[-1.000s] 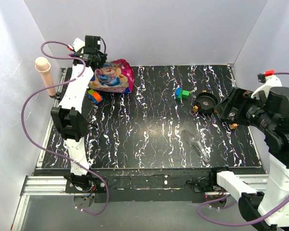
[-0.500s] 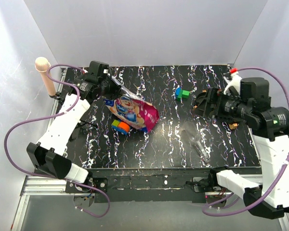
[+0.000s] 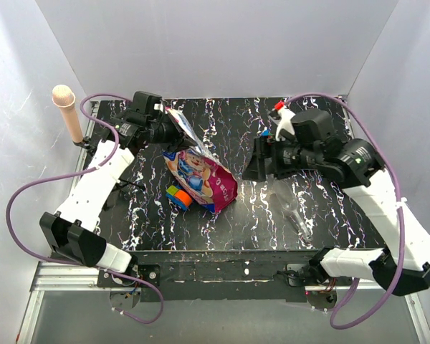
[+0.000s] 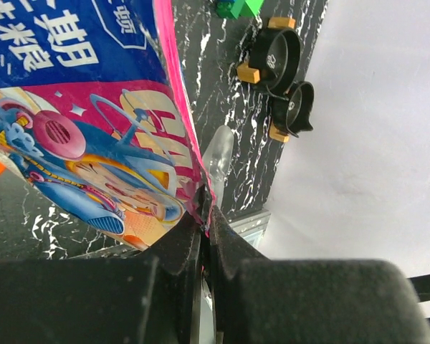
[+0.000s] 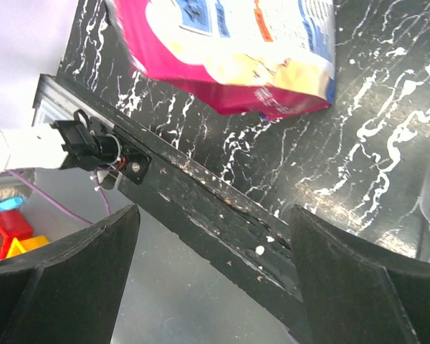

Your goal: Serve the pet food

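Closest to the arms, a clear plastic thing (image 3: pixel 290 208) lies on the table (image 3: pixel 344 215), over on the right. Just left of the middle is the pink pet food bag (image 3: pixel 201 175). It's tilted, with its low end right against an orange-and-blue toy (image 3: pixel 177 196), and I honestly can't tell if it touches the table. The right gripper (image 3: pixel 256 163) hangs just right of the bag, jaws spread wide with nothing in them. Further back, the left gripper (image 3: pixel 173 127) is pinched tight on the bag's top edge. Its wrist cam also catches two black bowls (image 4: pixel 276 54) side by side, with green and blue blocks (image 4: pixel 234 7) near them.
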Motion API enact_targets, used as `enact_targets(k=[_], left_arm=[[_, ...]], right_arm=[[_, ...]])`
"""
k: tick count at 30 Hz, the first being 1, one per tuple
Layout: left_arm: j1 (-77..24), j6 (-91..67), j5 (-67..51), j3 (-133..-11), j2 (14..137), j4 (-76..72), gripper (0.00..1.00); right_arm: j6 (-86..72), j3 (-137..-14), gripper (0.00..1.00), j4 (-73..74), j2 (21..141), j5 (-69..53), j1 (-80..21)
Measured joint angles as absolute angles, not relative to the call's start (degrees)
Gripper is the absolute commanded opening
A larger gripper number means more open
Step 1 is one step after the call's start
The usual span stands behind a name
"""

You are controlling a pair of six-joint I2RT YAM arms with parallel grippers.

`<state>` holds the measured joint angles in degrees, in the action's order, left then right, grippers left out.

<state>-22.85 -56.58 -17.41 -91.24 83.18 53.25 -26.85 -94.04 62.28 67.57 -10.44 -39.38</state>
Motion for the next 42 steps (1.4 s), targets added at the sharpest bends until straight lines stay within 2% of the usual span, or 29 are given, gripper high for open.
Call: enact_targets(k=[10,22,38,42], left_arm=[[-31.1,-59.8,-17.9,-88.4,82.1,49.3,0.00],[-31.7,-61.0,-18.6,-86.7,79.9,50.8,0.00],[-31.7,-60.7,-18.5,-86.7,79.9,51.0,0.00],[-31.7,-60.7,-18.5,-86.7,79.9,51.1,0.00]], right_arm=[[-30.1,-100.7,0.75,58.1,74.9,-1.2,-48.2],[-23.7,-113.5,0.50,59.3,87.9,6.7,-53.8],[-15.7,-109.3,0.44,56.7,88.7,6.1,-56.9],[-14.9,-108.4,0.37,56.2,88.7,6.0,-57.4]])
